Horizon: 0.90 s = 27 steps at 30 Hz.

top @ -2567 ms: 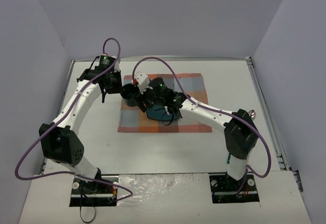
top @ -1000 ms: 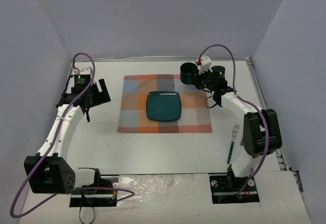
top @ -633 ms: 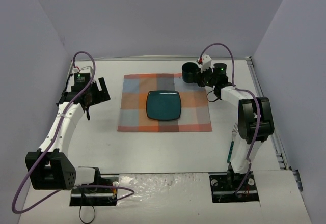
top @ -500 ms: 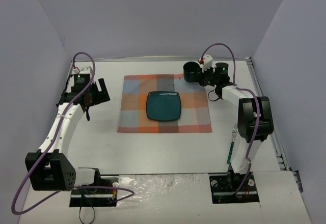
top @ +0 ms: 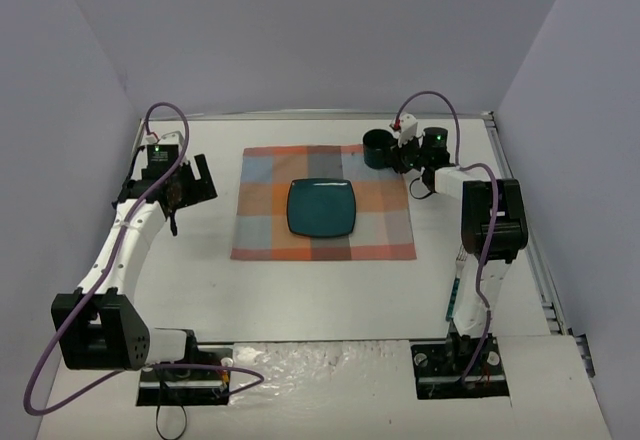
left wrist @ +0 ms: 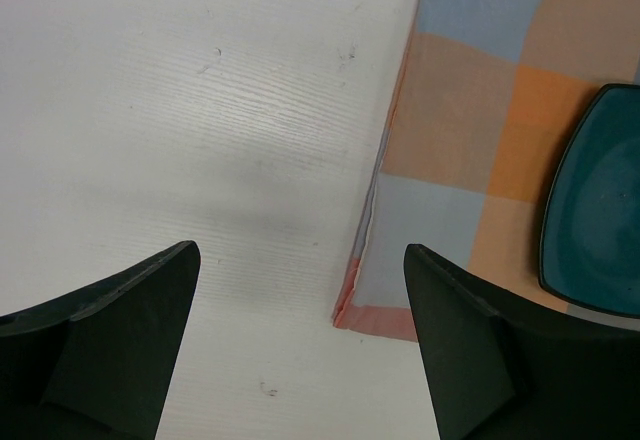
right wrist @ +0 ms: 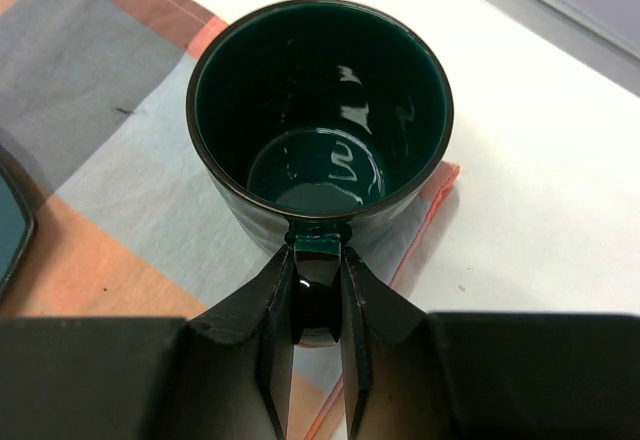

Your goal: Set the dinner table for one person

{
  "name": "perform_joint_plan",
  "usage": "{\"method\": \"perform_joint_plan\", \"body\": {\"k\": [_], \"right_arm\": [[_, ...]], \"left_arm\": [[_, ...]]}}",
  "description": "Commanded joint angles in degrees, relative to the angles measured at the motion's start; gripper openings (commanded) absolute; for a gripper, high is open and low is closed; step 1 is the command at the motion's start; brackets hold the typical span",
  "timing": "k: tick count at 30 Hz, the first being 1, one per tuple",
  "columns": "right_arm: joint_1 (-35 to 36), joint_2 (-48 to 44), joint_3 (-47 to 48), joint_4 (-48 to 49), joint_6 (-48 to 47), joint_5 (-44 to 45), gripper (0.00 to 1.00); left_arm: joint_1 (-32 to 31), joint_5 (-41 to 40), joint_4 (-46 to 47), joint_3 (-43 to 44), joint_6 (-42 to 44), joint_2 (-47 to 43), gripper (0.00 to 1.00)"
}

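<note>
Walls [top: 300, 30] of plain lilac-grey enclose the dinner table [top: 300, 300], a large flat matte white top under both claws. An orange-blue-grey plaid cloth placemat [top: 270, 230] lies between them, carrying a square teal glazed plate [top: 322, 207] at its centre. A dark green glossy ceramic mug [right wrist: 320, 110] stands upright on the placemat corner directly ahead of the right gripper [right wrist: 318, 260], whose fingers [right wrist: 268, 325] pinch its handle from both sides. The left gripper [left wrist: 300, 260] is spread wide over bare tabletop, holding nothing, a placemat corner just ahead of it.
</note>
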Motion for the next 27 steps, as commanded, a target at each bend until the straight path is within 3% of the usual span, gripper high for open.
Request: {"method": "perform_joint_plan", "body": {"k": [1,4,11,15,20,24,27], "right_arm": [[-0.49,-0.55,2.26,10.29,-0.74,-2.28,0.00],[-0.98,-0.78,0.51,10.93,-0.63,-2.59,0.09],[-3.05,-5.25,-4.54,10.48,-0.55,-2.01,0.50],[-3.69,-11.01,-7.05,9.54,3.56,0.11,0.65],[-3.35,-22.87,-12.73,6.28,22.43,17.47,0.76],[-3.46,-30.30,-15.53,-8.81,33.34,36.43,0.84],[-3.70,-34.98,-19.81,-15.95,37.62,43.06,0.85]], "left_arm": [[0.49,-0.37,3.12,1.39,1.36,0.03,0.80],[0.53,-0.37,3.18,1.39,1.40,0.07,0.80],[0.49,0.11,3.12,1.52,1.31,0.25,0.80],[0.52,0.16,2.65,1.73,1.15,-0.33,0.80],[0.44,0.67,1.72,2.13,0.97,-1.55,0.81],[0.39,2.27,0.46,2.78,0.83,-2.14,0.81],[0.18,2.79,-0.43,3.32,0.79,-2.30,0.84]]}}
